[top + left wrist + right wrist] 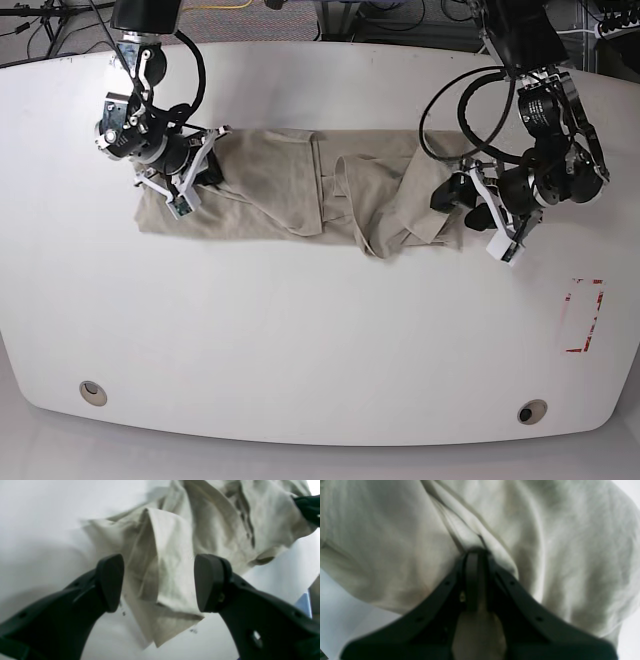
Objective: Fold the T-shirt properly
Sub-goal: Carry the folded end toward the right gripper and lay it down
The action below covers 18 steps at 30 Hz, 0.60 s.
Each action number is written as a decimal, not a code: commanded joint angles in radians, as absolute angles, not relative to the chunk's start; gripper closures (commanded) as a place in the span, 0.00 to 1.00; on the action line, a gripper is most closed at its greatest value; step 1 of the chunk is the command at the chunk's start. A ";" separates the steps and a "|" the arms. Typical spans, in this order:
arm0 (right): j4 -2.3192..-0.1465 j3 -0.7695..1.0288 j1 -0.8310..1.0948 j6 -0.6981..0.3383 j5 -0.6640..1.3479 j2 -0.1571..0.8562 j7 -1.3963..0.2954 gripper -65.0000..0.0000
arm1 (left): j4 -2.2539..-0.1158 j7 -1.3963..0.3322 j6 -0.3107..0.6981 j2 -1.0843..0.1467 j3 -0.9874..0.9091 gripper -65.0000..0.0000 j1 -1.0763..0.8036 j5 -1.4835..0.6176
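We find the T-shirt (300,195) lying as a long, wrinkled beige band across the far half of the white table (300,340), stretched between the two arms.

Right gripper (473,555): fingers clenched tight on a pinched ridge of the cloth; in its wrist view the fabric fans out from the closed tips and fills nearly the whole frame. In the base view this gripper (195,170) sits at the shirt's end on that view's left.

Left gripper (158,582): fingers (111,580) spread wide, holding nothing. A folded flap of the shirt (162,562) lies between and beyond the two pads; we cannot tell whether either pad touches it. In the base view this gripper (450,195) is at the shirt's bunched end on that view's right.

Surface: plain white tabletop with rounded edge, two small round fittings (93,392) near the front, a red-outlined rectangle (583,315) near the left arm's side. Cables and equipment crowd the space behind the table.

Only the base view gives the shirt's full spread and both arms at once. Only the right wrist view shows the grip itself; only the left wrist view shows the gap between the open pads, plus small dark specks on the table (123,613).
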<state>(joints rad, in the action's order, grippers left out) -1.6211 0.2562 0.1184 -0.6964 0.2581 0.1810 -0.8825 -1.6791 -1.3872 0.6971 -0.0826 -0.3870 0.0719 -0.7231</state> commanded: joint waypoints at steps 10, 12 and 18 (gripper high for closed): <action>-1.633 0.259 0.114 -0.698 0.249 0.188 -0.889 0.93 | -1.612 -1.369 0.698 -0.107 -0.360 0.38 0.079 -0.740; -1.633 0.259 0.114 -0.698 0.249 0.188 -0.889 0.93 | -1.600 -1.369 0.698 -0.105 -0.341 0.38 0.079 -0.742; -1.633 0.259 0.114 -0.698 0.249 0.188 -0.889 0.93 | -1.601 -1.374 0.698 -0.068 -0.280 0.39 0.087 -0.743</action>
<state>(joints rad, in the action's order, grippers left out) -1.6211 0.2562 0.1181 -0.6968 0.2512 0.1799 -0.8829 -1.5837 -1.3876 0.6968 -0.0795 -0.2970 0.0654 -0.7189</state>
